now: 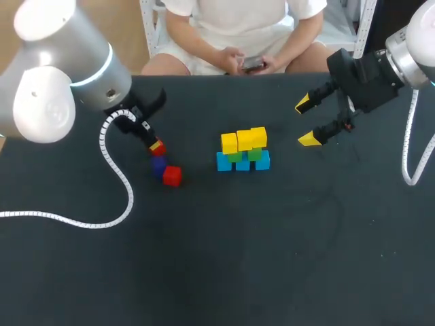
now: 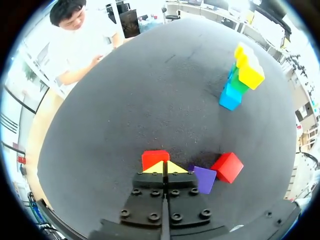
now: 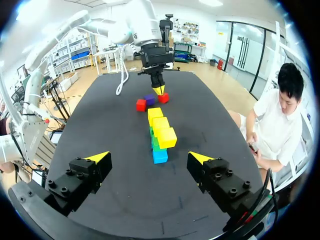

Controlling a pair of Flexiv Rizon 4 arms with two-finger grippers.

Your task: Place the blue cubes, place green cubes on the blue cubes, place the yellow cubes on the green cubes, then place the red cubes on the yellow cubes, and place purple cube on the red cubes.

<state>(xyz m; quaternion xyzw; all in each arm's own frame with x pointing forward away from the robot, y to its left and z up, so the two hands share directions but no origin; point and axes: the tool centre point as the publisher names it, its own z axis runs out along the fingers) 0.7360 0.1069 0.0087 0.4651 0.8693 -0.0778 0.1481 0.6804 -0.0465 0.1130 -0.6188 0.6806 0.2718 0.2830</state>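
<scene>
The stack (image 1: 242, 151) stands mid-table: blue cubes (image 1: 242, 162) at the bottom, green cubes (image 1: 245, 155) on them, yellow cubes (image 1: 243, 140) on top. To its left my left gripper (image 1: 155, 143) (image 2: 164, 167) is shut, its yellow tips pressed together with nothing between them. A red cube (image 2: 155, 157) (image 1: 158, 147) lies right at those tips, just ahead. Beside it sit a purple cube (image 2: 204, 178) (image 1: 159, 165) and a second red cube (image 2: 227, 167) (image 1: 172, 175). My right gripper (image 1: 306, 122) (image 3: 149, 156) hangs open to the right of the stack (image 3: 160, 135), holding nothing.
The table (image 1: 272, 258) is dark. A white coiled cable (image 1: 115, 170) trails from my left arm across the table's left side. A person sits behind the far edge, hands off the table.
</scene>
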